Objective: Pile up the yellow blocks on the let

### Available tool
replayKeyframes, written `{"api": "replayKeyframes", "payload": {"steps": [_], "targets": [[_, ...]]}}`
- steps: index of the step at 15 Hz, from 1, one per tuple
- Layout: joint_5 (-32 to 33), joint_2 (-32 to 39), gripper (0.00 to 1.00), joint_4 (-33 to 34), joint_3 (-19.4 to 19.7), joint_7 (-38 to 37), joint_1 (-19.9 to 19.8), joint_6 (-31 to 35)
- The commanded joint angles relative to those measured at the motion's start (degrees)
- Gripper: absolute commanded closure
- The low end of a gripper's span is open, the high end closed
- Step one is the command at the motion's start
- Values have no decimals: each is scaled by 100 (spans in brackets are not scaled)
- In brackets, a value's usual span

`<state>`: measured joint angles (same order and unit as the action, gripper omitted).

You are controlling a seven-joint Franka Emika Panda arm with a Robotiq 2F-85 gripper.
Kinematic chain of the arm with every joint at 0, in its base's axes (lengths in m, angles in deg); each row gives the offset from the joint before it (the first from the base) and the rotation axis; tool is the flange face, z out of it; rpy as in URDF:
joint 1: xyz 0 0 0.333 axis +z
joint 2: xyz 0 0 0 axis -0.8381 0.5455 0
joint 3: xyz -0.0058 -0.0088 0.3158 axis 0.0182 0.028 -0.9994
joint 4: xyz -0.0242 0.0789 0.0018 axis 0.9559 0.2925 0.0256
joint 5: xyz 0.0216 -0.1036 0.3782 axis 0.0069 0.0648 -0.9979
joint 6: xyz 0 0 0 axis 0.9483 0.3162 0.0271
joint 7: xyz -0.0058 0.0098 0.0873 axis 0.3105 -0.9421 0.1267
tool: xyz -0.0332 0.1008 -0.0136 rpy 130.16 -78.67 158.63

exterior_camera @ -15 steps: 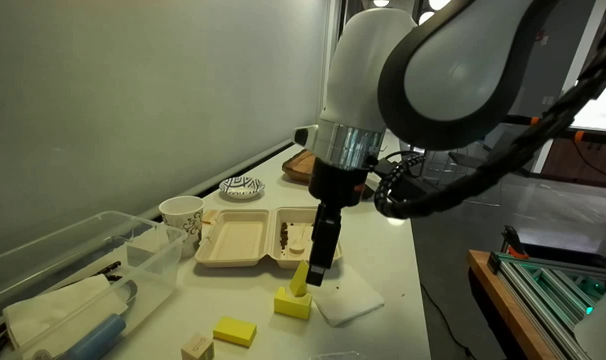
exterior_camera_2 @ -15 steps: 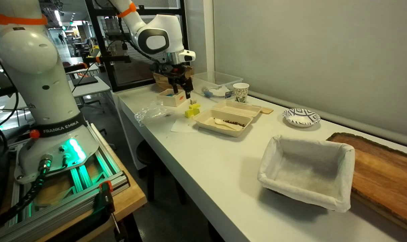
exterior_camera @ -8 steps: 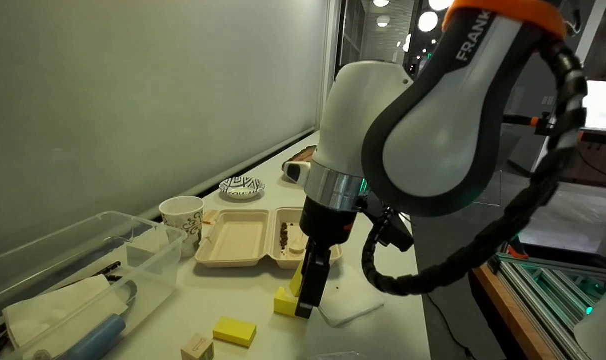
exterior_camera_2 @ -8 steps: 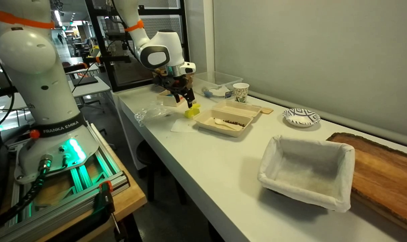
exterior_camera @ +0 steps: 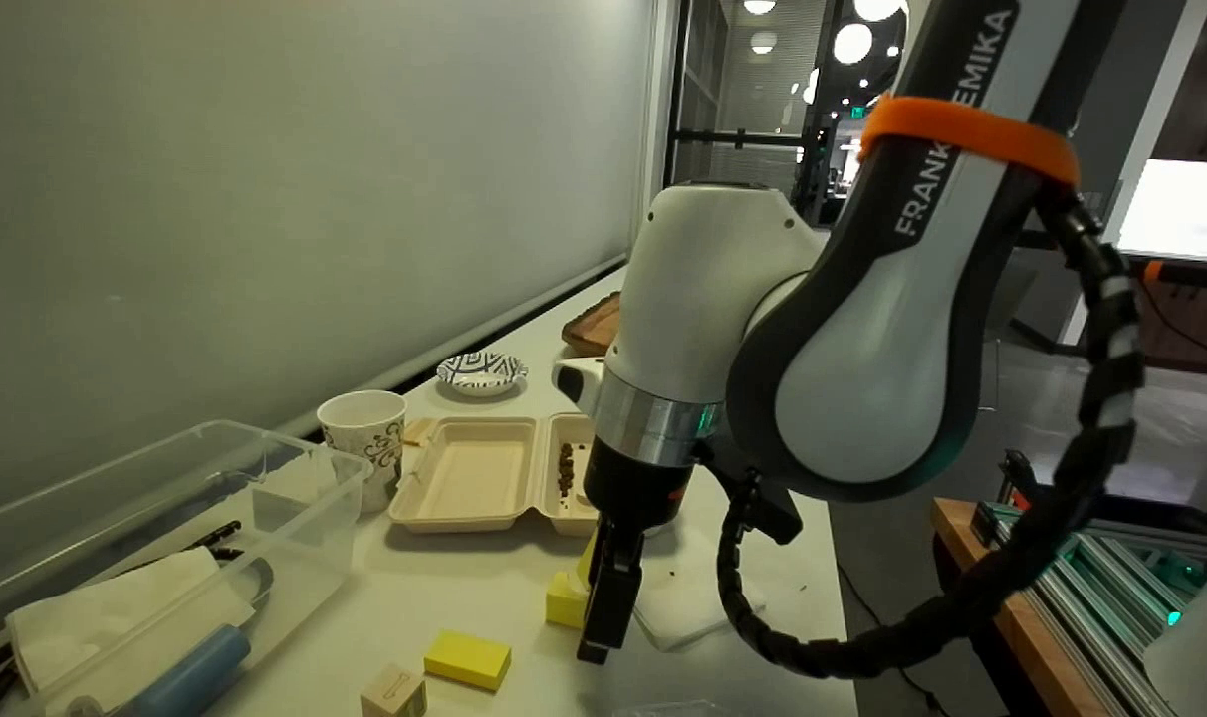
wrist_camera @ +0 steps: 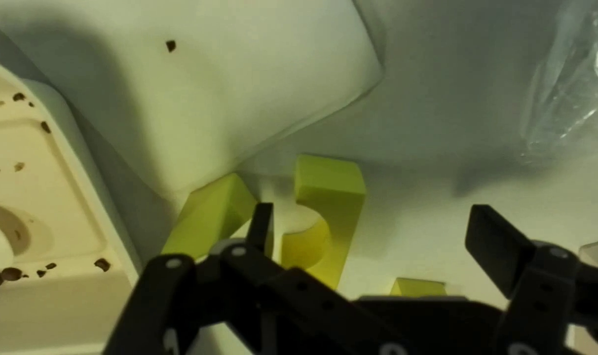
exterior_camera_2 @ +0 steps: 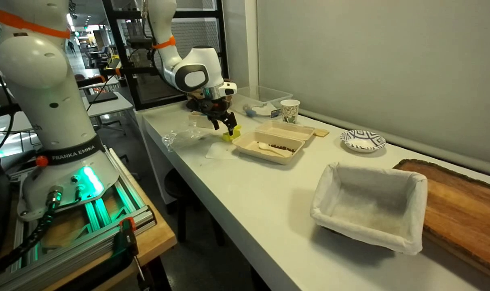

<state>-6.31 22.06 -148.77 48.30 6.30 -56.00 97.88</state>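
A yellow block with a rounded notch (wrist_camera: 346,217) lies in the wrist view, between the fingers but near the left one. It shows partly in an exterior view (exterior_camera: 564,604). A yellow wedge block (wrist_camera: 205,217) stands just outside the left finger and is mostly hidden in an exterior view (exterior_camera: 586,566). A flat yellow slab (exterior_camera: 467,659) lies apart; only its end (wrist_camera: 417,287) shows in the wrist view. My gripper (wrist_camera: 373,229) is open and empty, pointing down over the blocks. It also shows in both exterior views (exterior_camera: 594,647) (exterior_camera_2: 224,130).
A takeaway tray (exterior_camera: 464,473) with a spoon and brown bits stands beside the blocks. A white napkin (wrist_camera: 279,64) and crumpled clear plastic (wrist_camera: 575,103) lie near. A tan cube (exterior_camera: 394,692), a clear bin (exterior_camera: 315,578) and a paper cup (exterior_camera: 362,438) are also there.
My gripper has come down toward the table beside the yellow blocks, shifting left in an exterior view. It shows open with empty fingers. The blocks have not visibly moved.
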Motion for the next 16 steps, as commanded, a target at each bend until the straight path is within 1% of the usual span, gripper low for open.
{"api": "replayKeyframes", "payload": {"steps": [1,3,4,6,8,9,10,11,12,13,14,15,16], "targets": [[513,263,17,179,205,-482,187,195],[639,303,26,247,216,-588,206,178],[693,318,35,274,241,-638,232,170],[755,348,48,318,243,-695,252,175],[799,365,64,347,254,-732,277,176],[819,357,70,347,265,-765,294,171],[843,348,80,347,282,-790,314,177],[858,332,93,346,307,-816,340,167],[871,302,99,347,346,-851,382,146],[866,259,100,357,370,-893,413,122],[906,214,96,374,483,-944,520,90],[882,168,96,410,453,-976,515,20],[912,164,96,452,512,-997,580,52]]}}
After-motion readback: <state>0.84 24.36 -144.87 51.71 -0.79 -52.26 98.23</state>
